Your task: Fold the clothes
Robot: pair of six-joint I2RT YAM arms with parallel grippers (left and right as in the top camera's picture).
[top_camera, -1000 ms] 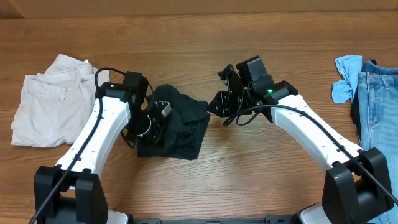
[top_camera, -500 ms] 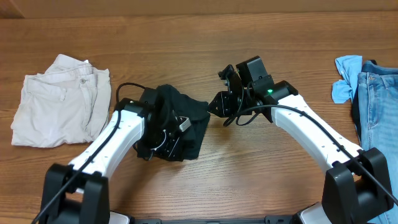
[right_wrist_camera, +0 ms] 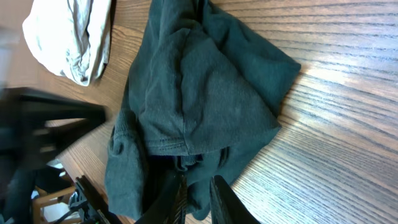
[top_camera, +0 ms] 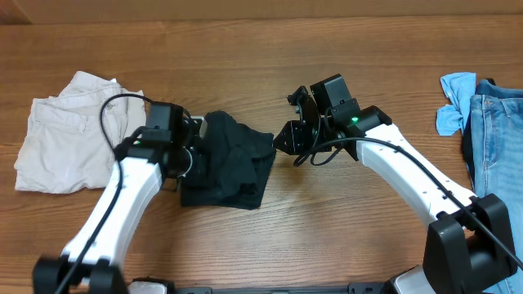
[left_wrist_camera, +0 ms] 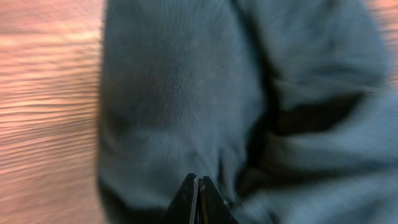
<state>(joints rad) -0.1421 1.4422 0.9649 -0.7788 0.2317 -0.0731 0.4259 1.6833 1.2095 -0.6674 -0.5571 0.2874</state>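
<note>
Left claw: tips pressed shut, over the cloth's left side. Right claw: fingers narrowly apart, dark cloth below them, not in the gap; it pinches nothing. T-shirt: black-navy, bunched in a creased heap, one stitched hem showing, mid-bench between both arms. Cream shorts near, leftward.

Bright, even light; the T-shirt blurs in left wrist view; table glares.
</note>
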